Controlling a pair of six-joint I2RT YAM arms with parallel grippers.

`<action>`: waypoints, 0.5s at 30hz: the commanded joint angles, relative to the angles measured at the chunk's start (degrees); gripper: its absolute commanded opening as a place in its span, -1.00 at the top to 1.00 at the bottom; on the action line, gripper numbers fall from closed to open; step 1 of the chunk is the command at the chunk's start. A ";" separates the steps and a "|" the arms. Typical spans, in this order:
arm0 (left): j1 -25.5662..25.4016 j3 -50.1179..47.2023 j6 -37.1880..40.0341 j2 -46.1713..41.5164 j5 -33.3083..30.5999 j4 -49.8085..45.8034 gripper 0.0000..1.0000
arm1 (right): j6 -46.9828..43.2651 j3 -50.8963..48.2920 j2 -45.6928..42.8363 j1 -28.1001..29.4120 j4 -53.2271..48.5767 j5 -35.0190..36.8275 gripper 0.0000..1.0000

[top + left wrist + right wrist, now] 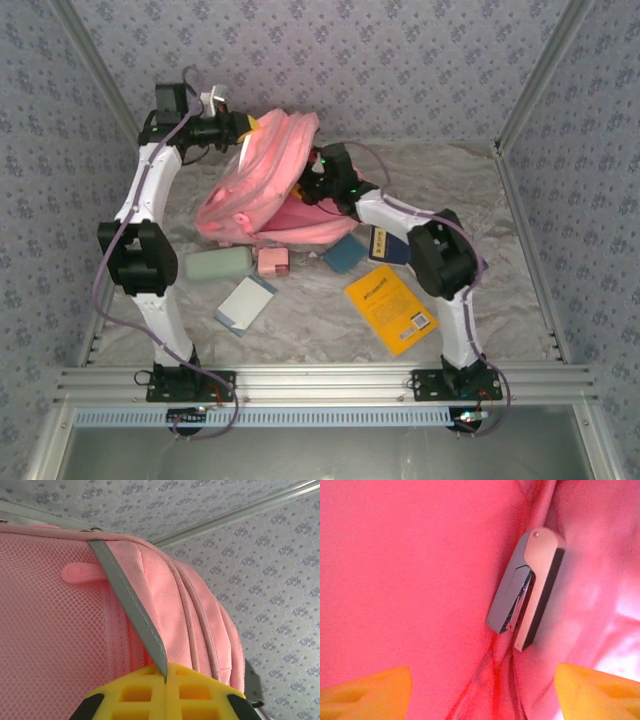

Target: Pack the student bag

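Observation:
The pink student bag (262,178) lies at the back middle of the table with its mouth facing the right arm. My left gripper (248,126) holds the bag's top up. In the left wrist view its yellow fingers (145,692) are shut on the bag's grey reflective strip (131,607), beside pink mesh. My right gripper (306,187) reaches into the bag's mouth. In the right wrist view it stands open (482,695) inside the pink lining (410,580), with nothing between its fingers. A grey and pale pink stapler (527,590) lies just beyond the fingertips, apart from them.
In front of the bag lie a green case (218,263), a small pink box (273,261), a white and blue notebook (245,303), a teal notebook (345,253), a dark blue book (386,244) and a yellow book (392,308). Patterned walls close in the back and sides.

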 commanded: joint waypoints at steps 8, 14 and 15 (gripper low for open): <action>2.39 0.22 0.15 -4.90 -0.86 3.30 1.00 | -29.72 -17.46 -24.38 2.07 -14.90 13.77 -0.49; 2.44 -0.17 0.74 -4.14 -5.16 0.85 1.00 | -45.63 -19.39 -26.69 12.46 -26.43 24.48 -0.53; 2.42 -0.86 0.24 -4.37 -5.72 1.65 1.00 | -46.03 -18.35 -25.11 13.52 -28.32 24.72 -0.54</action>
